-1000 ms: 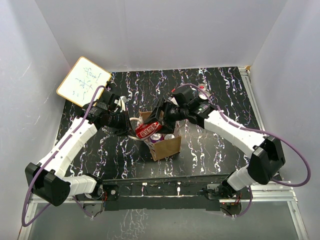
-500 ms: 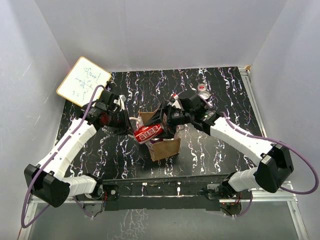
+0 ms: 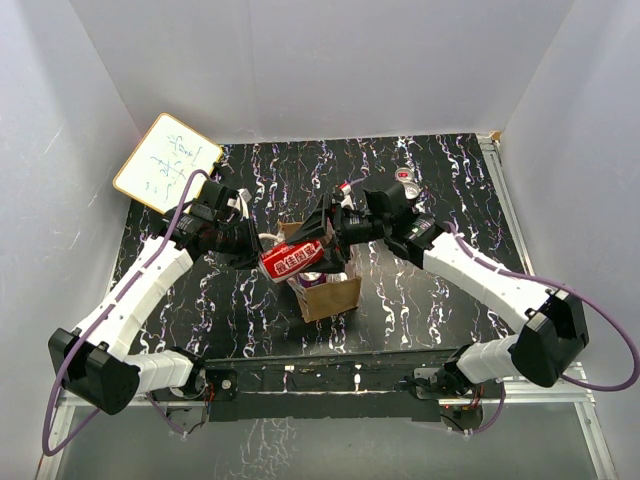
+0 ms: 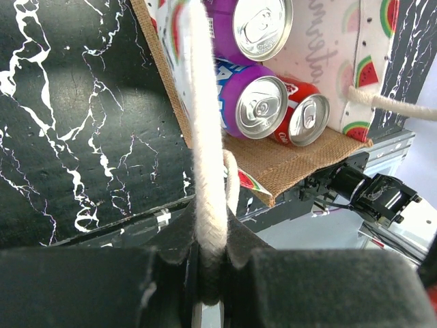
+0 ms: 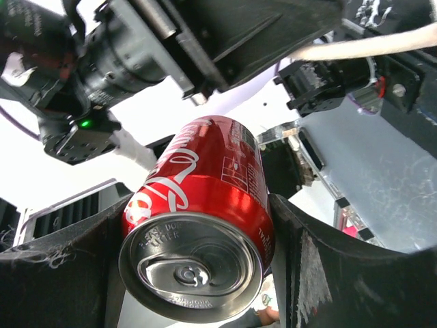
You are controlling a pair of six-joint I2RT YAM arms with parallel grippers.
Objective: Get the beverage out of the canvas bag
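The beverage, a red cola can (image 3: 291,259), hangs tilted above the open tan canvas bag (image 3: 334,296), gripped from both sides by my right gripper (image 3: 306,252). In the right wrist view the red can (image 5: 205,205) fills the gap between the two dark fingers (image 5: 321,273), its top towards the camera. My left gripper (image 3: 262,245) is shut on one off-white rope handle (image 4: 205,137) of the bag and holds it taut. Looking into the bag (image 4: 287,164), I see two purple cans (image 4: 254,104) and another red can (image 4: 307,119) against a watermelon-print lining.
A small whiteboard (image 3: 167,163) leans against the left wall at the back. One more can (image 3: 405,178) stands on the black marbled table (image 3: 440,290) at the back right. White walls close in three sides.
My right gripper has carried the red can up and a little to the left, from the bag's mouth to above it. The left gripper keeps its hold on the handle.
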